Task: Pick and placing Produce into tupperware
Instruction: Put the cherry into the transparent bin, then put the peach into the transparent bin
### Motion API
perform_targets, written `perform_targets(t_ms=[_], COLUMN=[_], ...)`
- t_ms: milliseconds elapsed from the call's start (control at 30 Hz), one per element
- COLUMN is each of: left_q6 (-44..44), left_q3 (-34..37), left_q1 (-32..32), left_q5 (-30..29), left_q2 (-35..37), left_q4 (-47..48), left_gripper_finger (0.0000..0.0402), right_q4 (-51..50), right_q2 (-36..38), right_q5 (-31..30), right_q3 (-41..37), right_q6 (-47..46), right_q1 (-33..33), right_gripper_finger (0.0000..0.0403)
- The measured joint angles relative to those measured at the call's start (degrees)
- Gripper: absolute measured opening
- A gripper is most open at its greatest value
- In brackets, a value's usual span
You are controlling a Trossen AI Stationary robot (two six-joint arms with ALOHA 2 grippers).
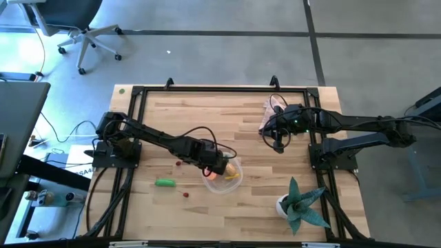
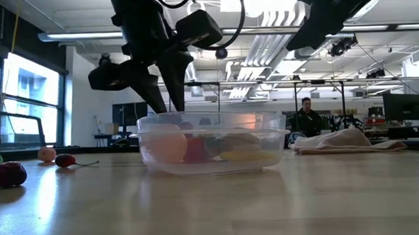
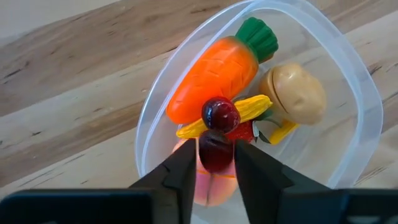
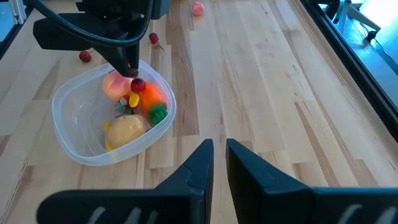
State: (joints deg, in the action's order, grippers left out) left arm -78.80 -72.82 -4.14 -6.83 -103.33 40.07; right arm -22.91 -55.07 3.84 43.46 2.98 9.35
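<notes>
Left gripper (image 3: 214, 163) low-centre of frame, jaws narrow around dark-red glossy plastic cherries (image 3: 219, 115) — over clear shallow plastic tupperware (image 3: 357, 93) | cherries: tiny, light, slick — you pinch across the ball | right gripper (image 4: 216, 149) upper right overhead, jaws nearly closed, empty

Non-task: teal spiky plant (image 1: 303, 203) in white pot (image 1: 283, 204), front right; pinkish cloth (image 1: 271, 114) back right; person (image 2: 307, 120) probably seated beyond table.
</notes>
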Motion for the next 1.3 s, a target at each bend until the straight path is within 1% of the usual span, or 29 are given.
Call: perform_targets(t_ms=[200, 300, 567, 667, 767, 867, 1033, 1100, 1233, 1300], left_q6=[1.3, 2.9, 4.0, 3.5, 1.9, -4.9, -26.9, -34.4, -43.6, -46.7], left_q3=[0.0, 0.0, 0.0, 0.0, 0.0, 0.0, 0.0, 0.0, 0.0, 0.9], left_q1=[0.0, 0.0, 0.0, 0.0, 0.0, 0.0, 0.0, 0.0, 0.0, 0.1], left_q5=[-0.3, -0.3, -0.3, -0.3, -1.0, -4.1, -6.1, -6.8, -9.3, -9.4], left_q2=[0.0, 0.0, 0.8, 3.3, 7.7, 12.6, 18.9, 19.9, 20.6, 20.6], left_q4=[0.0, 0.0, 1.9, 4.4, 9.3, 18.4, 35.4, 41.0, 49.2, 50.0], left_gripper_finger=[0.0159, 0.0177, 0.0184, 0.0184, 0.0184, 0.0184, 0.0184, 0.0184, 0.0184, 0.0184], right_q4=[0.0, 0.0, 0.0, 0.0, -0.2, -0.2, -0.1, -0.1, 0.0, -0.2], right_q2=[0.0, 0.0, 0.0, 0.0, 0.0, 0.0, 0.0, 0.0, 0.0, 0.0], right_q5=[0.0, 0.0, 0.0, 0.0, 0.0, 0.0, 0.0, 0.0, 0.0, 0.0], right_q3=[0.0, 0.0, 0.0, 0.0, 0.0, 0.0, 0.0, 0.0, 0.0, 0.0], right_q6=[0.0, 0.0, 0.0, 0.0, 0.0, 0.0, 0.0, 0.0, 0.0, 0.0], right_q1=[0.0, 0.0, 0.0, 0.0, 0.0, 0.0, 0.0, 0.0, 0.0, 0.0], right_gripper_finger=[0.0032, 0.0032, 0.0032, 0.0032, 0.0032, 0.0032, 0.0032, 0.0032, 0.0032, 0.0032])
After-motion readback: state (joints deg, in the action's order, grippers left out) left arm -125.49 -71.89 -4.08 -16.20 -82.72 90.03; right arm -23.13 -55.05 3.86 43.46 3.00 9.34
